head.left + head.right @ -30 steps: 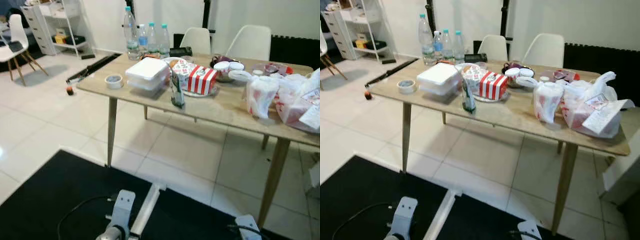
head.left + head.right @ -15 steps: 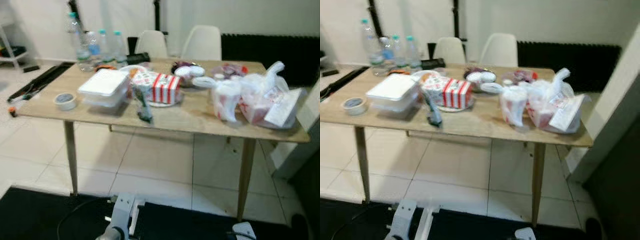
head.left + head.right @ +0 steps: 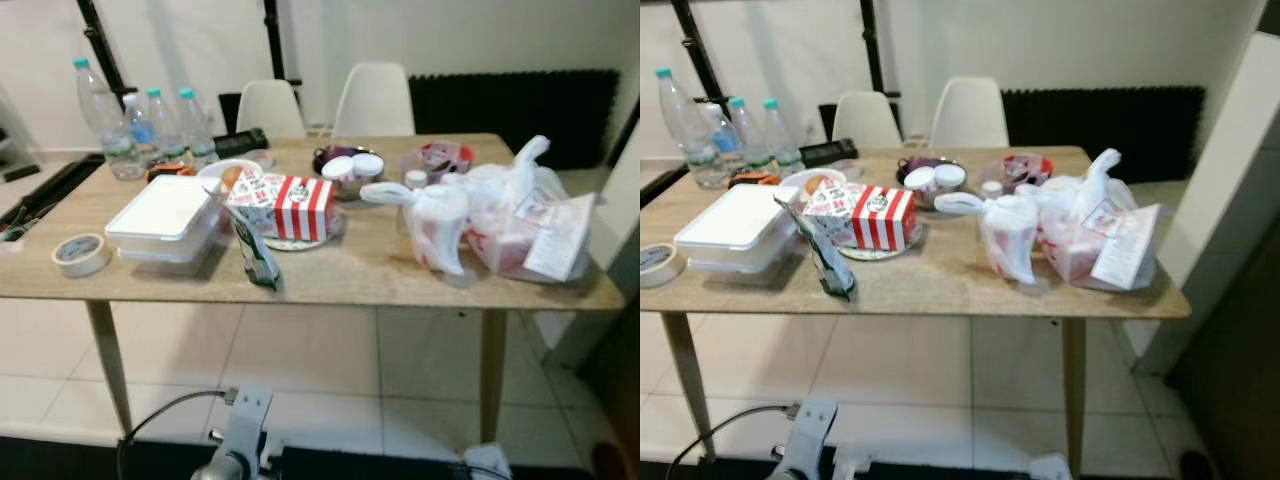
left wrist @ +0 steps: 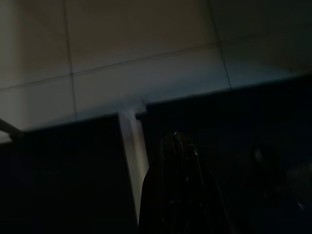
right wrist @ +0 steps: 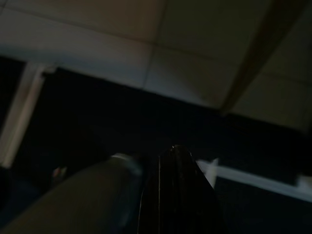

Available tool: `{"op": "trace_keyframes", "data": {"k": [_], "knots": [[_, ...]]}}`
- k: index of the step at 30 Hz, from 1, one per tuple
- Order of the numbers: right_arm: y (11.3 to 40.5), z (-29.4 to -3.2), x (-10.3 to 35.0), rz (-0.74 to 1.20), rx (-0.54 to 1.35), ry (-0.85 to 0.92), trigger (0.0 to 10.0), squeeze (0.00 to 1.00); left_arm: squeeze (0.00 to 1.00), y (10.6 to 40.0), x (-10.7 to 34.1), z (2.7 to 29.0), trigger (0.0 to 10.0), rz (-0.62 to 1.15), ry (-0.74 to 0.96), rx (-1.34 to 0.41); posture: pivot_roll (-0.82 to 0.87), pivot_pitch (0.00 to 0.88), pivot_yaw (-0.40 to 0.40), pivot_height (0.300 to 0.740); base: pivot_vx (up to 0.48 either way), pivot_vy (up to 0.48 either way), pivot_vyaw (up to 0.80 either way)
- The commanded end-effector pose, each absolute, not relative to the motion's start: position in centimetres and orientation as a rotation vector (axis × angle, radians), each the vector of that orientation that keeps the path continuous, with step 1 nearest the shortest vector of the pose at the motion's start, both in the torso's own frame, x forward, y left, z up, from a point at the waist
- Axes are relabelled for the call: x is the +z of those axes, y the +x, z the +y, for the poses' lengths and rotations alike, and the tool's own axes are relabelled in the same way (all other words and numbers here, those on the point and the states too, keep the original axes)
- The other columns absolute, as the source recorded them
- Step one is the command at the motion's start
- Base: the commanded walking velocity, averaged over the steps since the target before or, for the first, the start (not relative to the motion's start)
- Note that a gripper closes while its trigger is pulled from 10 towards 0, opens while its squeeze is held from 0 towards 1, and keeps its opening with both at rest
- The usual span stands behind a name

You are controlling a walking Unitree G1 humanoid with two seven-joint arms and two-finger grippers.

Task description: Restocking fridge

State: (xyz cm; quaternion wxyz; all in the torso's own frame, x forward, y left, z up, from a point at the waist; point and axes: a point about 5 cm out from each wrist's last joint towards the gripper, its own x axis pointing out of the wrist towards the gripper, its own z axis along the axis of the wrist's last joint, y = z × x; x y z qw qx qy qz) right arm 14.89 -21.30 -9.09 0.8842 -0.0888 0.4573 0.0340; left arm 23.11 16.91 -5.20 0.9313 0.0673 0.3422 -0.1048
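A wooden table (image 3: 370,268) stands straight ahead of me, loaded with groceries. Four water bottles (image 3: 150,122) stand at its far left corner. Nearer are white-lidded clear plastic containers (image 3: 165,212), a red-and-white striped carton (image 3: 298,206) on a plate and an upright green pouch (image 3: 257,256). Knotted plastic bags (image 3: 500,220) with packets lie at the table's right end. Both arms hang low over a black mat. My left gripper (image 4: 178,141) and my right gripper (image 5: 175,152) are shut and hold nothing.
A tape roll (image 3: 80,254) lies at the table's left front edge. Bowls with small tubs (image 3: 348,168) sit at the back. Two white chairs (image 3: 375,100) and a black foam mat with a toothed edge stand behind the table. A white panel (image 3: 1240,190) rises at the right.
The camera has swung right and come closer, so the table now faces me squarely. Nothing on the table has moved. Both arms still hang low.
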Motion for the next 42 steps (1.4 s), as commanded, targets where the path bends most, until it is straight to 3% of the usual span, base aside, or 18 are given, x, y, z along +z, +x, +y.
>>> {"op": "trace_keyframes", "data": {"k": [1, 8, 38, 42], "knots": [[14.7, -20.8, -9.2, 0.949, 0.080, -0.172, 10.0, 0.00, 0.00, 22.6, -5.5, 17.2, 10.0, 0.722, 0.143, -0.211, -0.05, 0.012, 0.052, 0.726, 0.270, 0.000, -0.45], [14.6, -20.9, -9.2, 0.953, 0.074, -0.168, 10.0, 0.00, 0.00, 22.6, -5.6, 17.1, 10.0, 0.722, 0.144, -0.216, -0.06, 0.019, 0.052, 0.726, 0.266, 0.000, -0.75], [14.2, -20.7, -9.5, 0.965, 0.080, -0.179, 10.0, 0.00, 0.00, 21.4, -6.4, 17.5, 10.0, 0.780, 0.138, -0.183, -0.05, 0.041, 0.041, 0.726, 0.017, 0.000, 0.00], [14.3, -20.8, -9.4, 0.962, 0.081, -0.181, 10.0, 0.00, 0.00, 21.6, -6.3, 17.4, 10.0, 0.775, 0.135, -0.183, -0.05, 0.040, 0.037, 0.726, 0.000, 0.365, 0.00]]}}
